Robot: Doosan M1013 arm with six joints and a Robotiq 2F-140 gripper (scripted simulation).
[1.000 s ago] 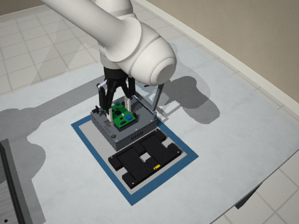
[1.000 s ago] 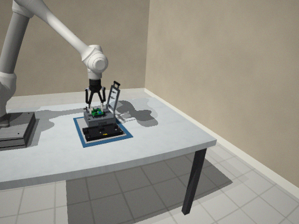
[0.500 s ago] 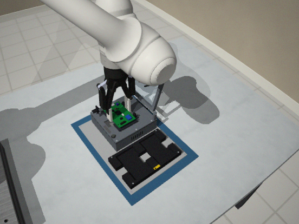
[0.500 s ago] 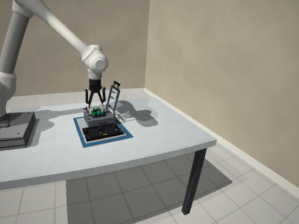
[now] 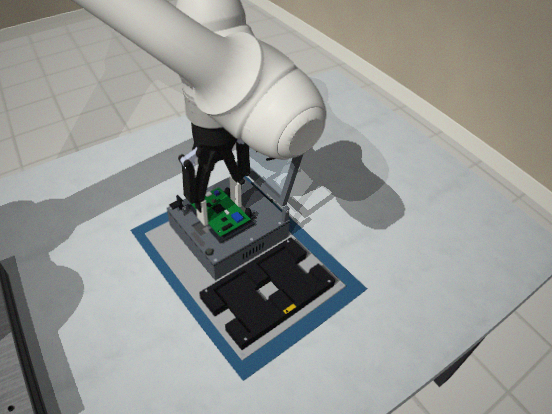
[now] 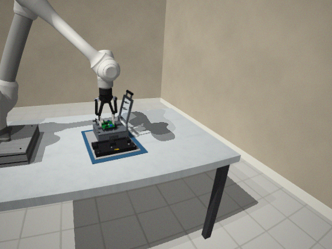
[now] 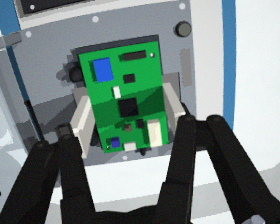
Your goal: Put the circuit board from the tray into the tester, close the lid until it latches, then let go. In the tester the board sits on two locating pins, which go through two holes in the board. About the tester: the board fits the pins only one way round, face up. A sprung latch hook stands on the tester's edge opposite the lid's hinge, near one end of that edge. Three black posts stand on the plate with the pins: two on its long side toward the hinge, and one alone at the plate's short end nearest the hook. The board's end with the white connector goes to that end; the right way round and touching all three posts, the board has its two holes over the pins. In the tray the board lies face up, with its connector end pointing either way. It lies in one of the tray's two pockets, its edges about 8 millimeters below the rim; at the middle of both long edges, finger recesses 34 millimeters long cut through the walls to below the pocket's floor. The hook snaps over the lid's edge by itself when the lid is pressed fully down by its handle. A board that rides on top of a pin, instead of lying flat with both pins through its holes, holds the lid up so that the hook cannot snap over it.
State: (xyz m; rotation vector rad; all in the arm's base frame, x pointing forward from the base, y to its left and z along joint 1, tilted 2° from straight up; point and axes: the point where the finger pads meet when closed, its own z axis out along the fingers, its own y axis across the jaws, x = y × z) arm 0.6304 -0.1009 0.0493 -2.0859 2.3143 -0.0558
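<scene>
Label (image 5: 289,309) (image 6: 116,149), yellow, on black tray (image 5: 250,299) (image 6: 105,149); text illegible.

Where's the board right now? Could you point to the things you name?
Top view: the board (image 5: 223,213) (image 6: 107,124) (image 7: 120,95) is over the tester's plate, between the fingers (image 5: 202,213), with the lid (image 5: 291,181) (image 6: 126,109) raised on its right and the tray (image 5: 255,317) (image 6: 112,148) nearer the camera.

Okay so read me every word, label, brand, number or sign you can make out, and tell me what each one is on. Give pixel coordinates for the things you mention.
No word, brand or number can be read anywhere.
Yellow label on the black tray (image 5: 250,306) (image 6: 103,150): small dark mark, too small to read.
Circuit board (image 5: 216,220) (image 6: 104,127) (image 7: 100,90): no readable print.
Tester (image 5: 192,244) (image 6: 100,136) (image 7: 50,55): no readable lettering.
</scene>
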